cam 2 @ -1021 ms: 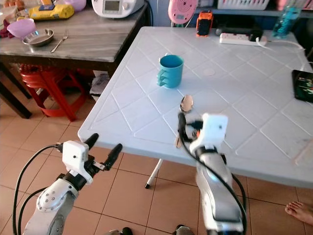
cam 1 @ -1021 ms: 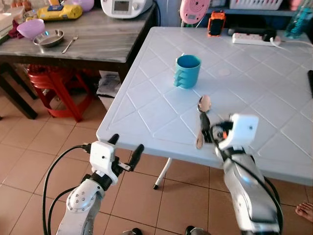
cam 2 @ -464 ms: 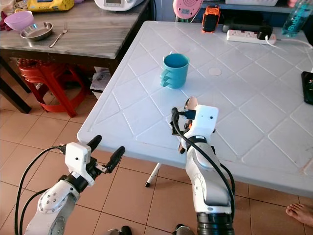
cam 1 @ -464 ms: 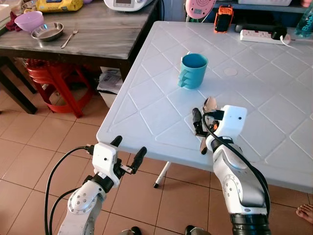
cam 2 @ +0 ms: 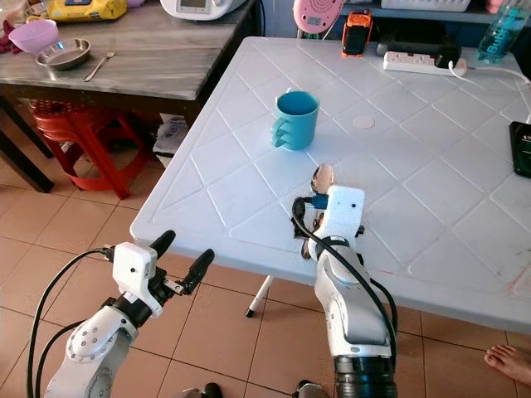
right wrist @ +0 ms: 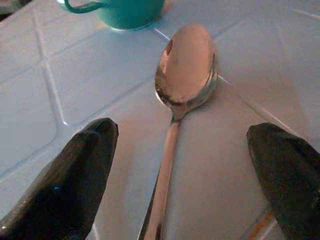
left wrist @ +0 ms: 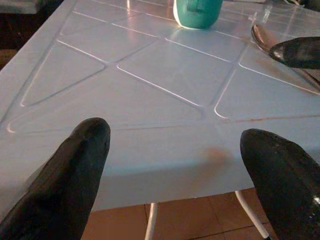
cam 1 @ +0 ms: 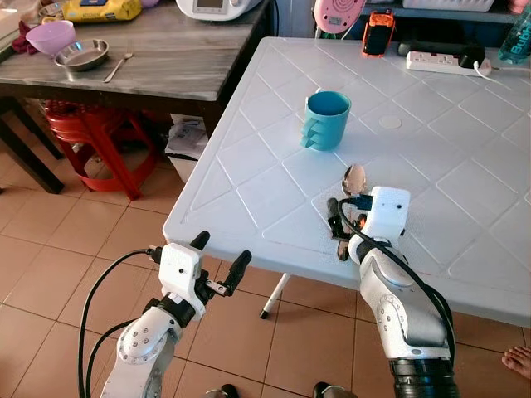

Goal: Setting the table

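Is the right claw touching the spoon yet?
Apart. In the right wrist view the spoon lies flat between the right claw's open fingers, gaps either side.

Spoon (right wrist: 182,85) on table (cam 1: 465,207), mug (cam 1: 326,120) behind it.

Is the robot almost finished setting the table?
Not nearly. A teal mug and a spoon already lie on the white table. The right claw is open over the spoon's handle. The bowl and fork sit on the other table. The left claw waits open.

Head cams look down; wrist cams near table (cam 1: 249,166)
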Robot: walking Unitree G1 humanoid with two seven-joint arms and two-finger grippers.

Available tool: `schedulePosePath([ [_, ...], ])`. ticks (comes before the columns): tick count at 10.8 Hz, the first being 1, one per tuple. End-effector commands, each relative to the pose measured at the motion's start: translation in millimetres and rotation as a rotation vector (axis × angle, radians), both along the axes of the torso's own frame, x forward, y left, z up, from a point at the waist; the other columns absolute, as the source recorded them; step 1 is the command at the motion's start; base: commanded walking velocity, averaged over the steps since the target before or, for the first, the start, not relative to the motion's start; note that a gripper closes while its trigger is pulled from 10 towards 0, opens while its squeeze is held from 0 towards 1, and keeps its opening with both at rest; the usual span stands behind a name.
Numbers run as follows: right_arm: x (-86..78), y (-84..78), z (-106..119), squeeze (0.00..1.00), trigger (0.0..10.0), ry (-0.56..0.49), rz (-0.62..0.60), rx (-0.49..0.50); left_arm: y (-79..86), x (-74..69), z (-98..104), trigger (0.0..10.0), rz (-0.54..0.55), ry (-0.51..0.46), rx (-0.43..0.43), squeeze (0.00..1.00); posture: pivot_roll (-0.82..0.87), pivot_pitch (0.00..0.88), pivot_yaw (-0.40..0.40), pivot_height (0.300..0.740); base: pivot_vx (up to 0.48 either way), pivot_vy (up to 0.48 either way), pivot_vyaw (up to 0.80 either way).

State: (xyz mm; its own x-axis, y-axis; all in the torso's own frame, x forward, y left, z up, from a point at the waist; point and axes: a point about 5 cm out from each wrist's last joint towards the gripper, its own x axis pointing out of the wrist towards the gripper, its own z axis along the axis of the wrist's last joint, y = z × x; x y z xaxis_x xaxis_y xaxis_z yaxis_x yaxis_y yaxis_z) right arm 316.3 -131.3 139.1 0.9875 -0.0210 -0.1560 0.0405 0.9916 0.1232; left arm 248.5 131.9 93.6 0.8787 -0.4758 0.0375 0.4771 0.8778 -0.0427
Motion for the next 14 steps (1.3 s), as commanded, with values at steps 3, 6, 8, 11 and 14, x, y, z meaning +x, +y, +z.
schedulePosePath([
  [3,9.4,3.2,-1,0.0,10.0,0.041,0.012,-0.027,-0.8,-2.8,-5,10.0,-0.013,0.026,0.004,0.0,-0.04,0.19,0.072,0.74,0.0,0.0,0.0],
  [6,19.0,11.5,-3,0.0,0.0,0.095,0.038,-0.075,-2.0,-4.6,-2,10.0,-0.015,0.027,0.001,0.0,-0.04,0.193,0.069,0.74,0.0,0.0,0.0],
  [8,19.4,23.6,-3,0.0,0.0,0.141,0.063,-0.094,-5.1,-6.7,1,10.0,-0.019,0.027,0.0,0.0,-0.04,0.196,0.068,0.74,0.0,0.0,0.0],
  [11,11.1,26.1,-13,0.0,0.0,0.212,0.081,-0.104,-5.0,-6.7,0,10.0,-0.018,0.036,0.002,0.0,-0.04,0.196,0.065,0.74,0.0,0.0,0.0],
  [14,7.1,27.4,-9,0.0,0.0,0.228,0.085,-0.098,-5.6,-5.7,-3,10.0,-0.026,0.052,0.007,0.0,-0.04,0.196,0.069,0.74,0.0,0.0,0.0],
])
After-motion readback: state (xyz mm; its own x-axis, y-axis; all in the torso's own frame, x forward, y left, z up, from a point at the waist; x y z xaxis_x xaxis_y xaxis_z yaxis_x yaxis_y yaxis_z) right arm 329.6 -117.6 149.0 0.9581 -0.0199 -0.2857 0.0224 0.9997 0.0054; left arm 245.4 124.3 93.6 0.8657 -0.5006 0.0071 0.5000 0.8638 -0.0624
